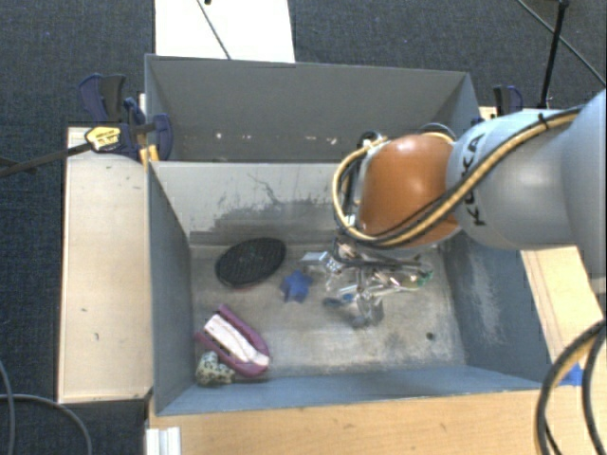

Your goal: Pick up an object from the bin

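The grey metal bin is dull blue-grey, its back wall streaked with pale scratches. The flat oval black disc shows a fine dotted mesh pattern. The small blue plastic piece is plain bright blue. The curved purple pouch carries a pink-and-white band on top. The little mottled ball is speckled yellow-green and grey. The gripper is shiny silver, and the rounded wrist cover is glossy orange-brown, crossed by black and yellow cables.

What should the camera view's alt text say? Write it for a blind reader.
The arm's gripper hangs low in the grey bin, just right of a small blue piece. A black oval disc lies further left; a pink-and-white thing and a speckled ball sit front-left.
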Controlling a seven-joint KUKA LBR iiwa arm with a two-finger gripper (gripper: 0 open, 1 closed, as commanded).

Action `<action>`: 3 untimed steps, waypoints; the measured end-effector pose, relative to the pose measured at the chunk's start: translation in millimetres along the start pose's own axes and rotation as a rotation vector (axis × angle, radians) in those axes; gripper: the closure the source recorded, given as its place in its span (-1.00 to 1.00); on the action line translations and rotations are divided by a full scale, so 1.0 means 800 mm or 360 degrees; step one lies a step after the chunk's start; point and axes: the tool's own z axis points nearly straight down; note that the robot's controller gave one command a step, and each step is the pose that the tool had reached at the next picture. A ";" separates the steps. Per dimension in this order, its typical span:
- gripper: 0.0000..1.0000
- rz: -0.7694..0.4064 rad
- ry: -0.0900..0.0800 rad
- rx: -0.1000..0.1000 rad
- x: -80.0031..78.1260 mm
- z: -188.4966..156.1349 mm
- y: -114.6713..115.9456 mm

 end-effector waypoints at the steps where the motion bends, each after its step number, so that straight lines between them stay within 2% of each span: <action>1: -1.00 -0.0017 0.0003 -0.0002 0.003 0.000 -0.001; 2: -1.00 -0.0028 0.0006 -0.0005 0.016 -0.001 0.013; 3: -1.00 -0.0003 -0.0007 0.0001 -0.058 -0.001 0.007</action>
